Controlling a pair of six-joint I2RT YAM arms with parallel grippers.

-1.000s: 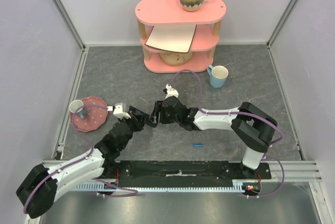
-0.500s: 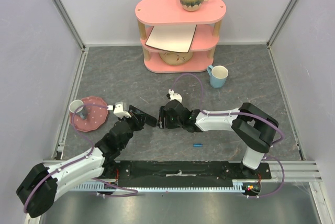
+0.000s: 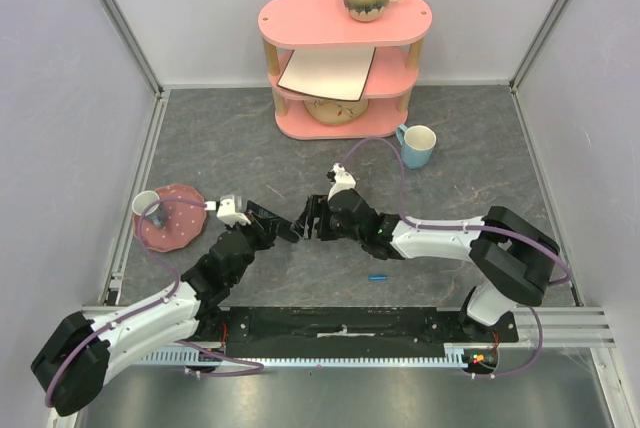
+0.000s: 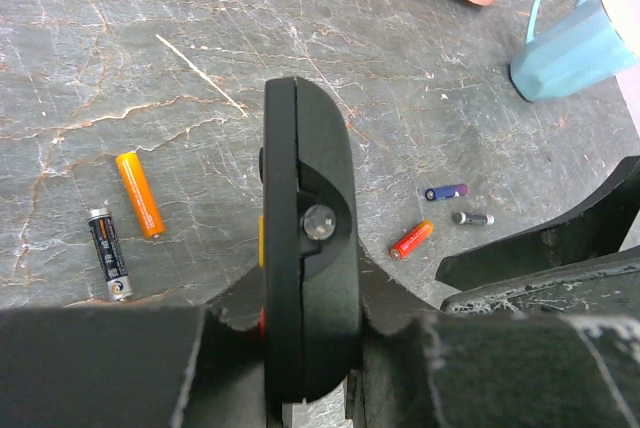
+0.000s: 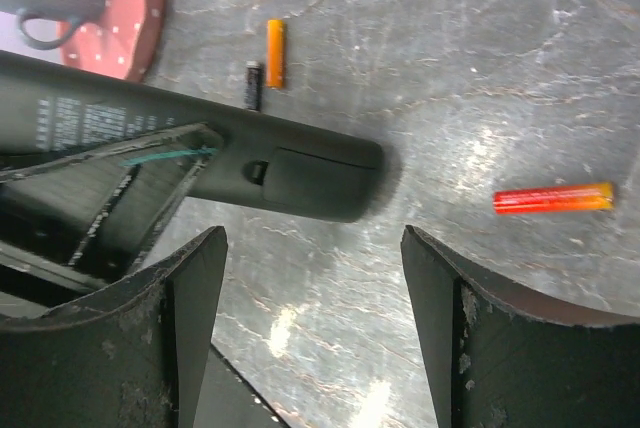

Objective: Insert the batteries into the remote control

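I see my left tool (image 3: 268, 227) clenched on the remote control (image 4: 305, 248) at frame centre, my right tool (image 5: 312, 273) released near it, and the batteries (image 4: 446, 191) lying on both sides of the remote.

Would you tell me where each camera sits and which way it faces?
Top external: above, behind left arm and right arm, facing down at table; both show.
Left wrist: on left gripper, looking along the clamped remote; own fingers show.
Right wrist: above open right gripper, facing down; fingers show.
Wrist views share remote, orange battery.
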